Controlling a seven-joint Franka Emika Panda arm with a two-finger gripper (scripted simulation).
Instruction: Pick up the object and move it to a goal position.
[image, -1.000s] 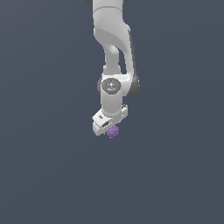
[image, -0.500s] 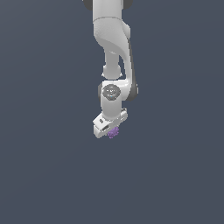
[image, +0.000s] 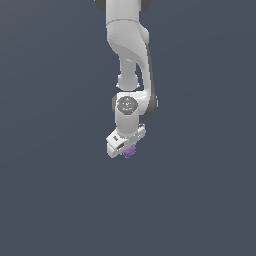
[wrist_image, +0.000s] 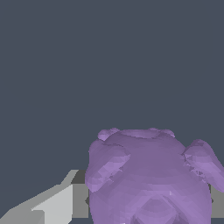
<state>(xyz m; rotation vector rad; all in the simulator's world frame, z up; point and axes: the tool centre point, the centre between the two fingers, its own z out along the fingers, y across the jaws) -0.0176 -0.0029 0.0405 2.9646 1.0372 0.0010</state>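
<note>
The object (image: 130, 151) is a small purple, bumpy lump. In the exterior view it sits right under my white gripper (image: 128, 149), mostly hidden by the hand. In the wrist view the object (wrist_image: 151, 175) fills the near field, with one grey finger (wrist_image: 52, 205) beside it and the other finger partly showing on its other side. The gripper is shut on the object. The arm hangs down from above with the hand tilted. No goal marker shows.
A plain dark grey surface (image: 55, 200) fills both views. No other objects, walls or edges show.
The arm has drawn slightly toward the exterior view's bottom, carrying the purple object with it. The gripper has closed on the object.
</note>
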